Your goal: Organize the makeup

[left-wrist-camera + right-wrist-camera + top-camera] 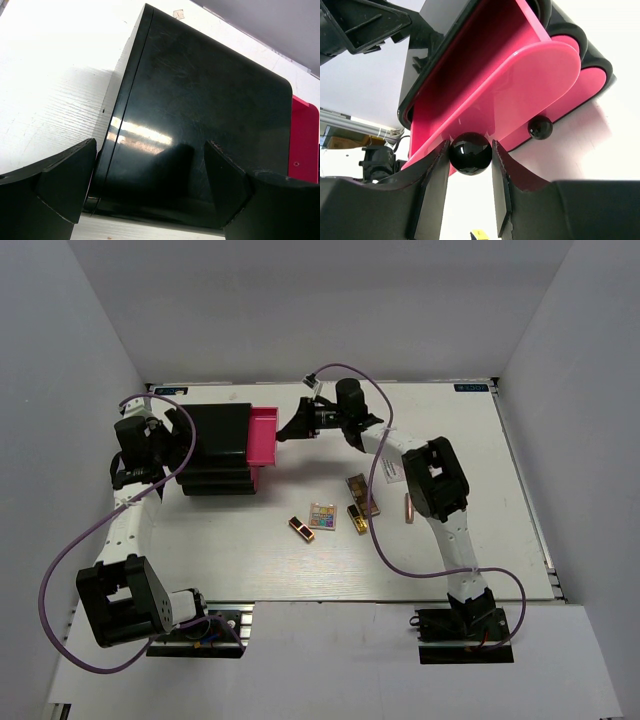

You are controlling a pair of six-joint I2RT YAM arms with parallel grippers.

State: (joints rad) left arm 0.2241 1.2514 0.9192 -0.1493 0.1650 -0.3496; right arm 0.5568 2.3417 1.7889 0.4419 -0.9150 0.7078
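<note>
The makeup lies mid-table: a red-black lipstick point(300, 529), a multicoloured square palette point(323, 516), a gold-black lipstick point(356, 518), a long brown palette point(362, 494), a rose-gold tube and a white packet point(392, 470) partly under the right arm. My right gripper point(292, 430) point(470, 167) is shut on the black knob point(471, 152) of the pulled-out top pink drawer point(263, 435) point(520, 85). My left gripper point(176, 440) point(150, 185) is open, its fingers spread against the far-left side of the black box point(215, 445) point(200, 115).
The box holds lower pink drawers that are shut, one with its own black knob point(540, 127). White walls stand on both sides and at the back. The right arm reaches over the table's middle toward the box. A purple cable loops from each arm.
</note>
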